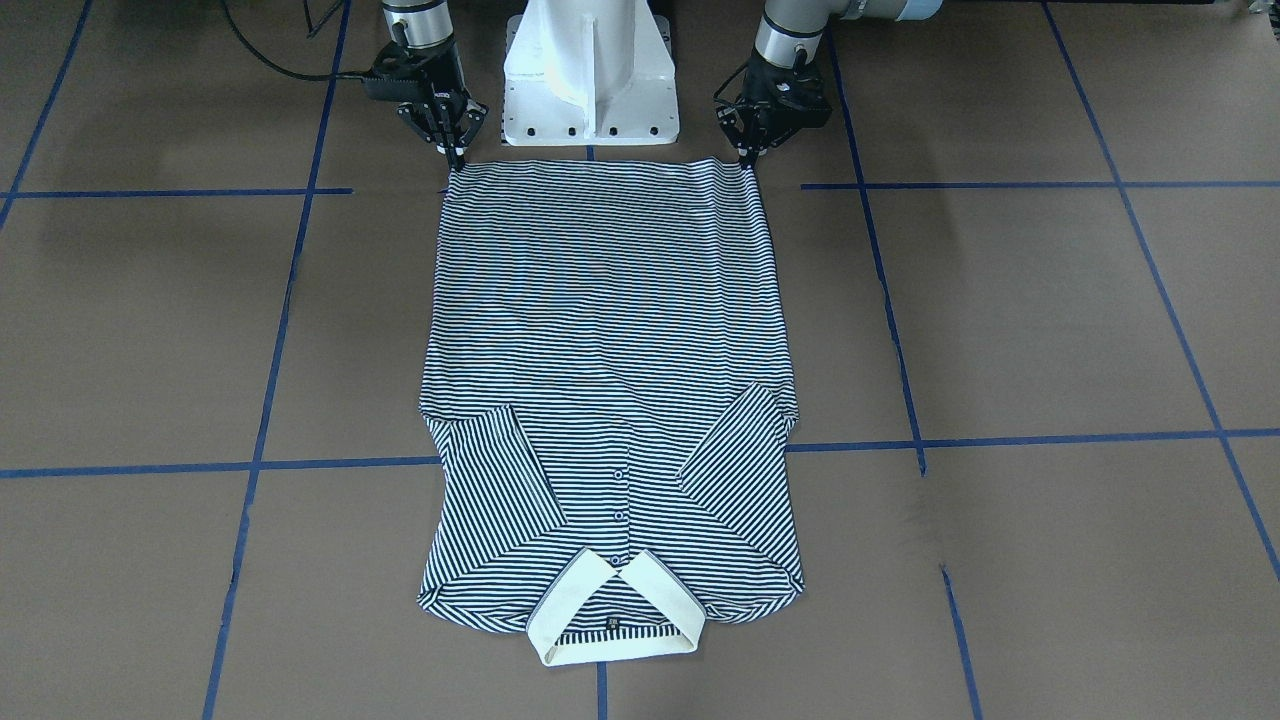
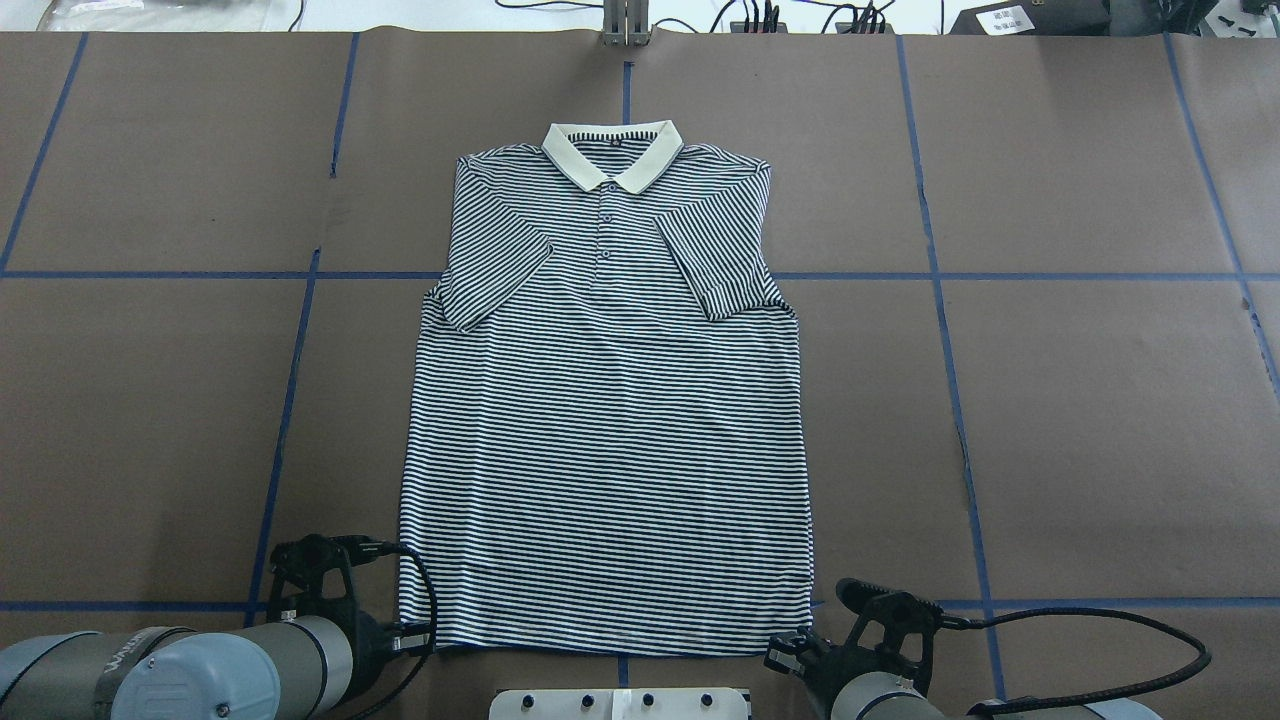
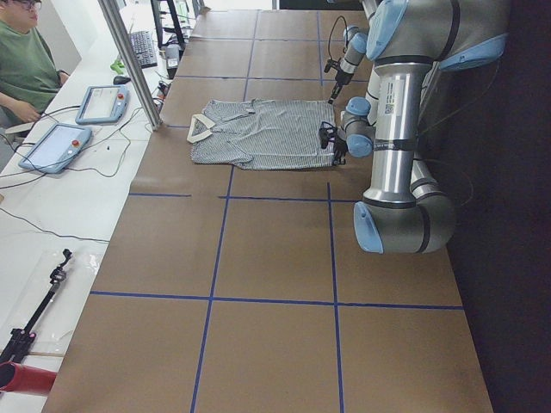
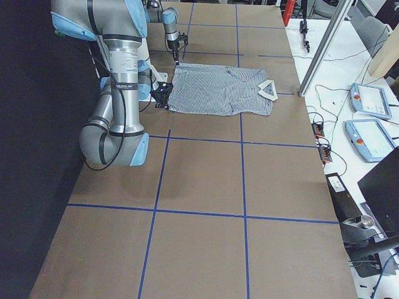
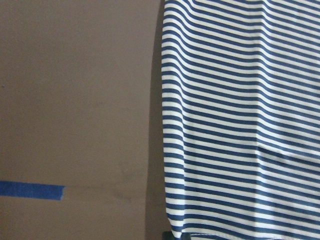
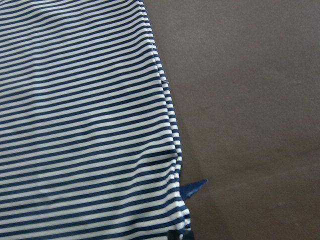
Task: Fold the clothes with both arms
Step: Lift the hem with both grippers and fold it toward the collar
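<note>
I have the shirt flat, front up, mid-tabletop. Its long axis runs straight out from the robot. The hem lies just short of the white base, and the collar points to the far edge. Both sleeves are folded in over the chest, so the side edges run near straight. Wide brown tabletop on both sides, crossed by blue tape lines; less room past the collar. The left gripper is at the hem's left corner, fingers pinched tight on fabric. The right gripper is the same at the right corner, closed on the hem. Left wrist view shows a shadow along the shirt edge.
</note>
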Controlling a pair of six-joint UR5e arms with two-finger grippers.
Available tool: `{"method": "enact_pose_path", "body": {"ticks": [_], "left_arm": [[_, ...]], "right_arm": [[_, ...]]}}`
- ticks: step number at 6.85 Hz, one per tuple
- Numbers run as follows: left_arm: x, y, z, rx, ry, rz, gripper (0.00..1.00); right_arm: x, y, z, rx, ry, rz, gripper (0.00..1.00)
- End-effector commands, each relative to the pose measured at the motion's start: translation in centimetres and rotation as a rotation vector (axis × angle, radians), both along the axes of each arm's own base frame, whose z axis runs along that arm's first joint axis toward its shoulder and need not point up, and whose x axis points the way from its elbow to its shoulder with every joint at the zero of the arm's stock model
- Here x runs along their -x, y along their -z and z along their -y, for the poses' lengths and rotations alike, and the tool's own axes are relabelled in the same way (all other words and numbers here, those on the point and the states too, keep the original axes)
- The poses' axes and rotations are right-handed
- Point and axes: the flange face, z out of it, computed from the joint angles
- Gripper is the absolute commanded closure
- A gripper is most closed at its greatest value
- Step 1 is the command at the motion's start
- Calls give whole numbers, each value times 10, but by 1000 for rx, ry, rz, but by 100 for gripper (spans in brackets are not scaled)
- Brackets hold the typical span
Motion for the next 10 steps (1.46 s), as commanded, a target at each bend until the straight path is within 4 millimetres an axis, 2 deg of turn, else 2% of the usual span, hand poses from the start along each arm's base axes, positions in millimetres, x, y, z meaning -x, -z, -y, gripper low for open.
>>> {"method": "enact_pose_path", "body": {"ticks": [1, 2, 3, 4, 5, 6, 7, 8, 9, 10], "left_arm": [[58, 69, -7, 11, -99, -20, 100], [111, 116, -13, 36, -128, -23, 100], [142, 163, 2, 69, -116, -41, 100], [157, 208, 25, 106, -91, -73, 100], [162, 216, 42, 12, -114, -65, 100], [155, 208, 70, -52, -107, -12, 100], [156, 201, 119, -102, -61, 52, 100], [156, 204, 166, -140, -20, 101, 100], [143, 208, 211, -148, 15, 138, 100], [128, 198, 248, -164, 39, 145, 100]], "right_arm": [[-55, 37, 10, 28, 32, 41, 100], [-92, 75, 11, 31, 42, 46, 100], [-151, 116, 14, 70, 73, 60, 100], [-198, 145, 27, 150, 101, 77, 100], [-205, 165, 47, 151, 118, 83, 100], [-196, 184, 67, 90, 120, 78, 100], [-178, 193, 106, 59, 63, 47, 100], [-175, 197, 152, 33, 67, 12, 100], [-176, 193, 208, 64, 22, -29, 100], [-173, 192, 258, 35, -9, -48, 100]]}}
